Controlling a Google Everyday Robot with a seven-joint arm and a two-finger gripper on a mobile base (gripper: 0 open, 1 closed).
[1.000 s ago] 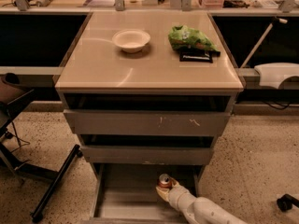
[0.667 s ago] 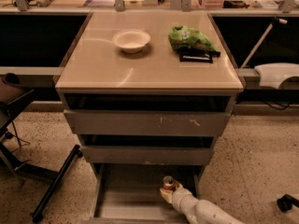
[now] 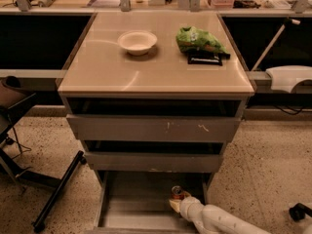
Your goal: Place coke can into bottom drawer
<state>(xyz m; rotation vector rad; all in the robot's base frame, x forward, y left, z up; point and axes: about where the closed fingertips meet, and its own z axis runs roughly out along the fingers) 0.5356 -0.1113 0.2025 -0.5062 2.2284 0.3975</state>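
The coke can (image 3: 177, 192), red-orange with a silver top, stands upright inside the open bottom drawer (image 3: 131, 201) near its right side. My gripper (image 3: 177, 200) sits at the end of the white arm that enters from the lower right and is right at the can, low in the drawer. The can's lower part is hidden behind the gripper. The two upper drawers (image 3: 153, 128) are slightly pulled out above.
A white bowl (image 3: 137, 42) and a green chip bag (image 3: 199, 40) over a black object lie on the cabinet top (image 3: 156, 72). A black chair base (image 3: 53, 194) stands on the floor at left. A white object (image 3: 290, 77) is at right.
The can and my gripper have moved a little right and lower into the bottom drawer. Nothing else moved.
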